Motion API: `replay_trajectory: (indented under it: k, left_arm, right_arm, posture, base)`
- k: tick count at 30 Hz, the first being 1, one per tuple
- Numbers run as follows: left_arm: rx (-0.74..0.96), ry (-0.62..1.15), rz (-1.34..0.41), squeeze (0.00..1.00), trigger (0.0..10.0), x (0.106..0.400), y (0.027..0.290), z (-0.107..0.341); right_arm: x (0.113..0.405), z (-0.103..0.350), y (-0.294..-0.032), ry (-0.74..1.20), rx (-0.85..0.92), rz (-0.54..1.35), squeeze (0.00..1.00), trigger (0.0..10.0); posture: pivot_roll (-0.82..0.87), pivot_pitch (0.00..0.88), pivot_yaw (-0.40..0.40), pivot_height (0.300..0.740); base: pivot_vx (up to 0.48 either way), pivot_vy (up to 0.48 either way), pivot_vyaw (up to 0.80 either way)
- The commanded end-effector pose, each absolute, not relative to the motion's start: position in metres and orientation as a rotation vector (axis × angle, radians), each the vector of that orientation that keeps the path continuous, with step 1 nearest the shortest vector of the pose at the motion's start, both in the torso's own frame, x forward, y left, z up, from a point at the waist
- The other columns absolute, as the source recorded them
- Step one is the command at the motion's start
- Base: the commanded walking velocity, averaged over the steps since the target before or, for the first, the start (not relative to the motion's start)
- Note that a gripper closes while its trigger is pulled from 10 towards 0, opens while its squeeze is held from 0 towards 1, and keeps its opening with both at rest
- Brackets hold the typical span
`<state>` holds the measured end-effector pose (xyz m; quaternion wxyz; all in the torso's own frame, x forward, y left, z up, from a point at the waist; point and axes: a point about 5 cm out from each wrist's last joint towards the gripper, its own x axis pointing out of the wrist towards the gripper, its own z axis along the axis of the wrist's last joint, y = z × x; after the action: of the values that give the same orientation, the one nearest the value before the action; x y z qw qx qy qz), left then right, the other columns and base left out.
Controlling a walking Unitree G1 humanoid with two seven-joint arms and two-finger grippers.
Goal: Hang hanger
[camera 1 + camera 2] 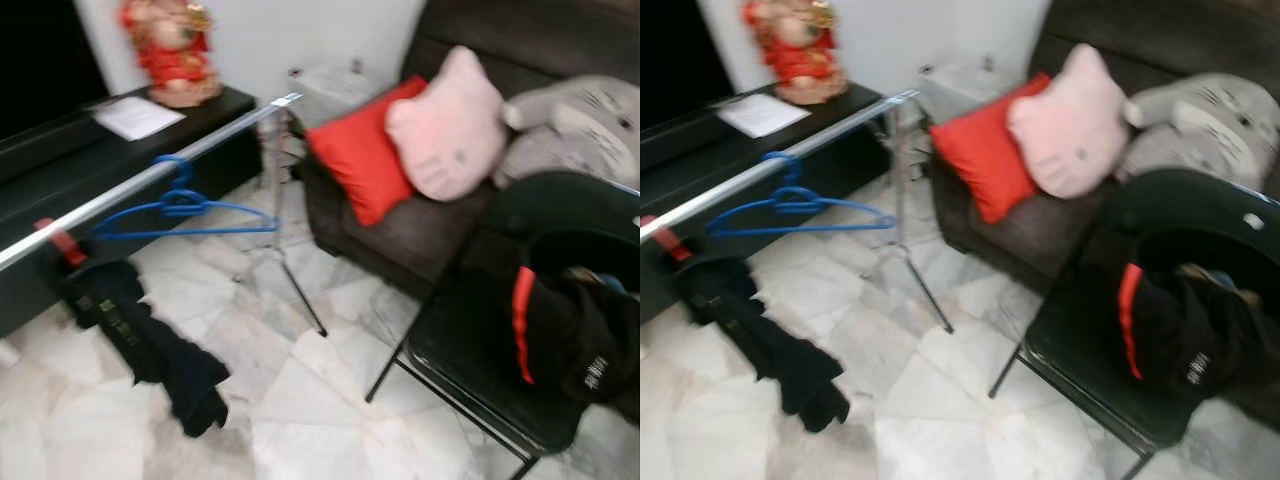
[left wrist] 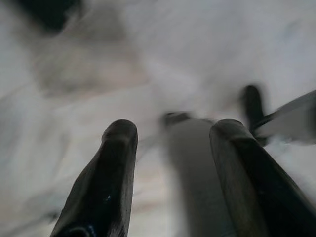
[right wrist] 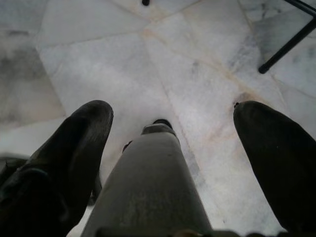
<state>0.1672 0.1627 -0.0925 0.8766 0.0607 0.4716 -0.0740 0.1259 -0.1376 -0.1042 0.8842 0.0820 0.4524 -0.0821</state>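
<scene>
From the head camera, a blue hanger (image 1: pixel 180 208) already hangs by its hook on a silver rail (image 1: pixel 150 178) that runs on a stand with splayed legs (image 1: pixel 290 280) over the marble floor (image 1: pixel 300 400). Dark clothing (image 1: pixel 150 340) hangs from the rail. Beyond it stands a low black cabinet (image 1: pixel 120 150) with a sheet of paper (image 1: pixel 135 117) and a red figurine (image 1: pixel 172 50) on top. To the right, a dark sofa (image 1: pixel 420 235) carries a red cushion (image 1: pixel 360 155), a pink cat-face pillow (image 1: pixel 450 125) and a grey plush (image 1: pixel 570 125); nearer stands a black folding chair (image 1: pixel 480 370) with a black-and-red garment (image 1: pixel 565 335) on its seat. In the left wrist view, the left gripper (image 2: pixel 170 143) hangs over the blurred floor with its fingers apart and nothing between them. In the right wrist view, the right gripper (image 3: pixel 173 123) likewise spreads wide and empty over the marble, a chair leg (image 3: pixel 289 47) near the corner.
</scene>
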Motion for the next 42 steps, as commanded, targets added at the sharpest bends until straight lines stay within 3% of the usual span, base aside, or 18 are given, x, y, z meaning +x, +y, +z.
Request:
replay_trajectory:
  k: [1,12,20,22,25,32,37,42]
  left_arm:
    - [0.143,1.075,-0.141,0.0,10.0,0.144,0.174,-0.102]
    - [0.162,1.074,-0.144,0.0,10.0,0.146,0.176,-0.101]
    - [0.175,1.066,-0.099,0.0,10.0,0.149,0.221,-0.092]
    - [0.191,1.067,-0.08,0.0,10.0,0.148,0.247,-0.085]
    - [0.189,1.068,-0.074,0.0,10.0,0.147,0.252,-0.085]
    - [0.177,1.064,-0.094,0.0,10.0,0.148,0.233,-0.089]
    - [0.143,1.046,-0.119,0.0,10.0,0.156,0.196,-0.094]
    - [0.138,1.049,-0.137,0.0,10.0,0.156,0.175,-0.097]
  right_arm:
    - [0.101,-0.112,-0.119,1.042,0.214,-0.157,0.0,10.0]
    - [0.102,-0.112,-0.118,1.041,0.217,-0.157,0.0,10.0]
    - [0.102,-0.112,-0.118,1.041,0.217,-0.157,0.0,10.0]
    - [0.102,-0.112,-0.118,1.042,0.216,-0.154,0.0,10.0]
    - [0.102,-0.112,-0.118,1.041,0.215,-0.153,0.0,10.0]
    - [0.103,-0.112,-0.118,1.039,0.214,-0.153,0.0,10.0]
    - [0.103,-0.111,-0.119,1.03,0.221,-0.158,0.0,10.0]
    - [0.104,-0.111,-0.119,1.027,0.224,-0.161,0.0,10.0]
  posture:
    - [0.01,0.111,-0.007,0.74]
    - [0.01,0.11,-0.006,0.74]
    - [0.02,0.108,-0.006,0.74]
    - [0.02,0.107,-0.007,0.74]
    - [0.02,0.107,-0.006,0.74]
    - [0.02,0.104,-0.006,0.74]
    - [0.02,0.104,-0.006,0.74]
    - [0.02,0.102,-0.008,0.74]
  base:
    - [0.0,0.0,-0.78]
    - [0.0,-0.084,-0.78]
    - [0.0,0.0,-0.78]
    - [0.0,0.0,-0.78]
    - [0.0,0.0,-0.78]
    - [0.0,0.0,-0.73]
    - [0.0,0.0,-0.15]
    - [0.0,0.0,0.0]
